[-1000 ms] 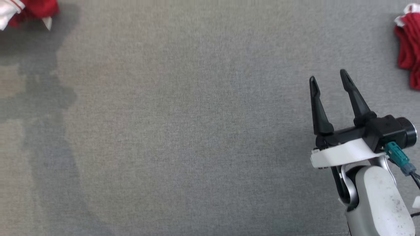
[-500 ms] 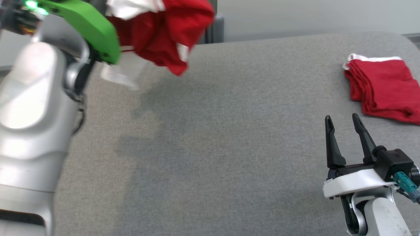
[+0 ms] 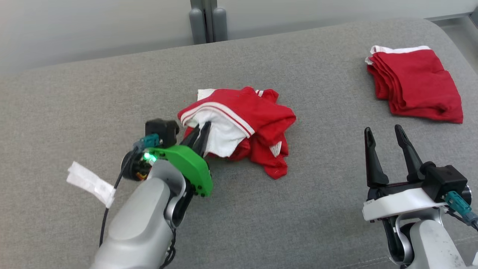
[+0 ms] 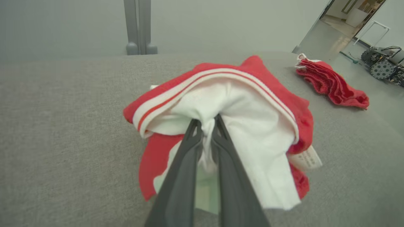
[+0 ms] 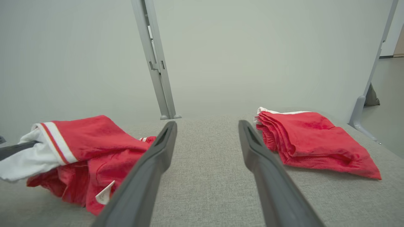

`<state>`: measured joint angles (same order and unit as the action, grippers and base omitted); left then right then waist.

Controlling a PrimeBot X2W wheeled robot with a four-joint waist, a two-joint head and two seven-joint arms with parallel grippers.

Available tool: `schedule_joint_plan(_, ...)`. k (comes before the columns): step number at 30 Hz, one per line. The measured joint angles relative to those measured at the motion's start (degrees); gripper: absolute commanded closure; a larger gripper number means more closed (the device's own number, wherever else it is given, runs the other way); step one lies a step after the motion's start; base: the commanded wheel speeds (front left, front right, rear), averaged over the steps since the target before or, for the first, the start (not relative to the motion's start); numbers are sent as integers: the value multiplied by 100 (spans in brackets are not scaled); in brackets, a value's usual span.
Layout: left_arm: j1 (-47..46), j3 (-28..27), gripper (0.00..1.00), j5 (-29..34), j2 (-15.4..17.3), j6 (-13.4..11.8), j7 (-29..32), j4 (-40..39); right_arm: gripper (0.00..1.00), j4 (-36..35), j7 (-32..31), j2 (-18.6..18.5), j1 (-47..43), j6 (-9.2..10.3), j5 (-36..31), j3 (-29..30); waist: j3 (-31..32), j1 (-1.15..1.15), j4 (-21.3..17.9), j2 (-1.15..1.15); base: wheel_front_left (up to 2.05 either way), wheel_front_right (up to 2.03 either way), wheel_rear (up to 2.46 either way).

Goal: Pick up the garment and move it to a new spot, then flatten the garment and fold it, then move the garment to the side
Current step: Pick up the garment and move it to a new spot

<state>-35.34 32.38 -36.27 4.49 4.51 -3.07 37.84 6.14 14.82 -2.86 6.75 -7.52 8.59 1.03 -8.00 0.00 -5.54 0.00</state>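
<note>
Red with white trim, the garment [image 3: 257, 119] lies crumpled in the middle of the grey counter [image 3: 298, 209] in the head view. The left tool [image 3: 199, 136], pressed together, pinches its white lining at the near-left edge. The right tool [image 3: 383, 130] hovers spread at lower right, apart from a folded red pile [image 3: 414, 86]. A white strip [image 3: 91, 183] lies far left.

The left wrist view brings in white cloth bunched between the fingers and a wheeled machine [image 4: 380, 61] on the floor beyond.

The right wrist view brings in a slanted post [image 5: 363, 107] right of the pile.
</note>
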Motion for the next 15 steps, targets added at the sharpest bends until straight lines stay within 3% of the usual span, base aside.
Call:
schedule_joint_plan(7,232,41,98,-2,-44,36,-625,713,0,52,16,-2,61,0,-13,55,-279,0,-117,0,0,0,0)
schedule_joint_plan(8,246,49,69,-11,-56,51,-714,748,0,68,16,-3,61,0,-13,54,-283,0,-108,0,0,0,0)
schedule_joint_plan(9,261,63,50,-31,-67,55,-792,775,0,76,16,-1,61,0,-12,38,-276,0,-96,0,0,0,0)
schedule_joint_plan(10,278,76,0,-34,-74,60,-854,782,0,81,16,0,61,0,-12,25,-264,0,-85,0,0,0,0)
schedule_joint_plan(15,416,100,0,44,-116,20,-1118,671,0,121,18,0,52,0,-12,13,-112,0,31,0,0,0,0)
